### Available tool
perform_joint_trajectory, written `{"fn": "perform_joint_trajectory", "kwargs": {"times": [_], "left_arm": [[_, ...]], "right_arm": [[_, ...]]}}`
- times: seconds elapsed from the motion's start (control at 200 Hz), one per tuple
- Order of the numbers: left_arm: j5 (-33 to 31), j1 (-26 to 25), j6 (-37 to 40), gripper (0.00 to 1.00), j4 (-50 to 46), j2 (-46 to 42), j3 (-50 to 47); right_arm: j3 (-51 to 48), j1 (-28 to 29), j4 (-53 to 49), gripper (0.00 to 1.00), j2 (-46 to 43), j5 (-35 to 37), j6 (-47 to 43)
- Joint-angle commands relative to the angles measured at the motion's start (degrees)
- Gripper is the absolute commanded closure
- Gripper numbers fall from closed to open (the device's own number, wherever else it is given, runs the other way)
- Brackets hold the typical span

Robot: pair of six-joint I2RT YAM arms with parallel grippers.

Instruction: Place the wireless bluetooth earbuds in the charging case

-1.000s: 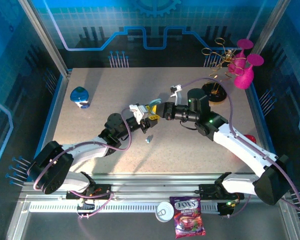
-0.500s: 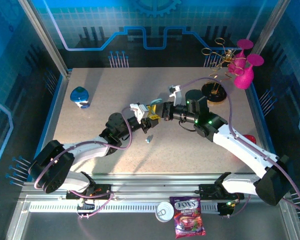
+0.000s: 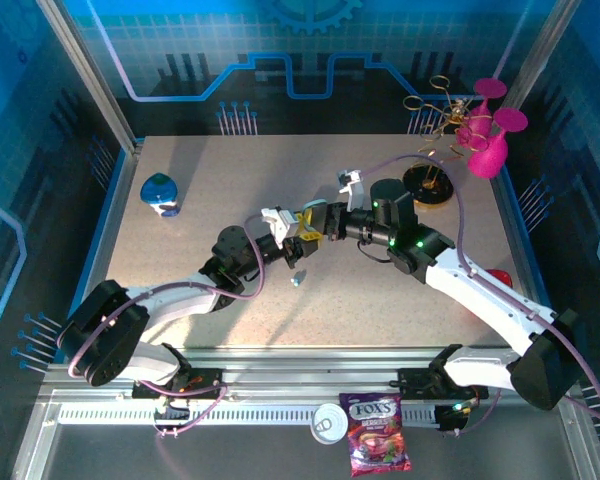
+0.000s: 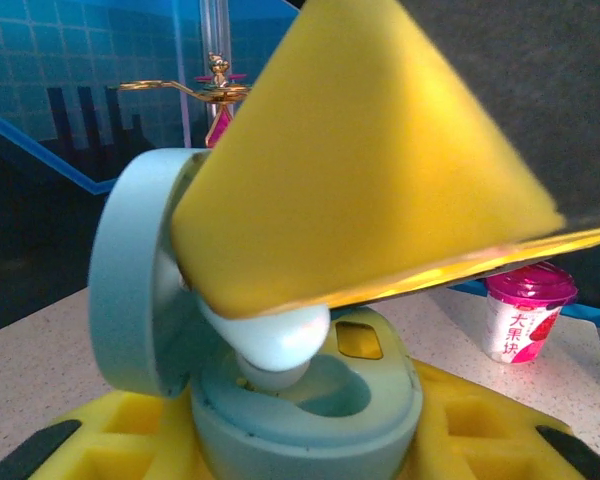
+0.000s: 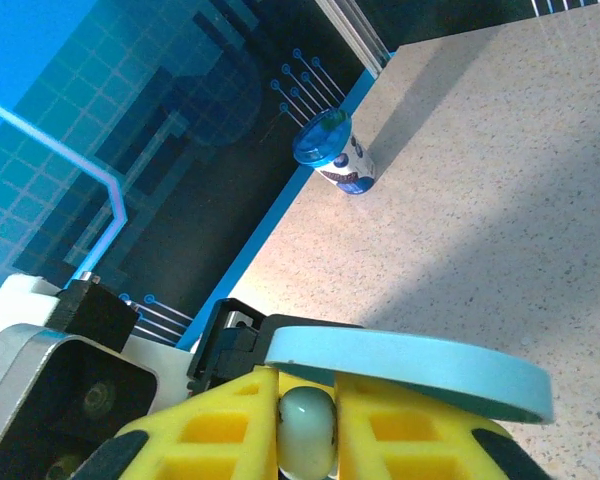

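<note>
Earbuds [image 5: 308, 430]: I count two. One pale one is pinched in the right gripper [image 3: 315, 222]'s yellow pads, long axis running along the fingers, rounded end pointing down at a well of the one teal charging case [image 4: 310, 410]. The left gripper [image 3: 295, 238] is clamped on that case, and its raised lid [image 5: 410, 365] crowds the right pads. The other earbud [image 3: 296, 281] lies loose on the table [image 3: 400, 300] just beside the grippers. Two cups sit well apart: a blue-lidded cup [image 5: 335, 150] and a pink cup [image 4: 525, 310].
</note>
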Motion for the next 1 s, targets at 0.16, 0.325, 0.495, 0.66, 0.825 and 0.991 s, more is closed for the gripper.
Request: {"fn": "perform_joint_trajectory", "kwargs": {"times": [0.16, 0.325, 0.495, 0.66, 0.825, 0.991], "left_arm": [[0.19, -0.53, -1.04, 0.70, 4.25, 0.28, 3.43], [-0.36, -0.49, -0.53, 0.70, 3.43, -0.51, 3.43], [-0.54, -0.49, -0.11, 0.70, 2.41, -0.86, 3.70], [-0.60, -0.56, -0.20, 0.70, 2.53, -0.60, 3.98], [-0.38, -0.53, -0.20, 0.70, 2.71, -0.99, 4.07], [-0.36, -0.48, -0.26, 0.70, 2.54, -1.89, 3.82]], "right_arm": [[-2.08, 1.41, -3.24, 0.82, -1.59, -2.18, 1.25], [-2.71, 1.43, -4.92, 0.82, -2.22, -0.88, 0.98], [-2.65, 1.43, -6.89, 0.82, -2.60, -0.15, 0.63], [-2.42, 1.43, -7.43, 0.81, -2.17, -0.81, 0.64], [-2.27, 1.43, -9.34, 0.78, -1.03, 1.54, -0.70], [-1.66, 1.43, -12.21, 0.77, -0.31, 5.08, -1.95]]}}
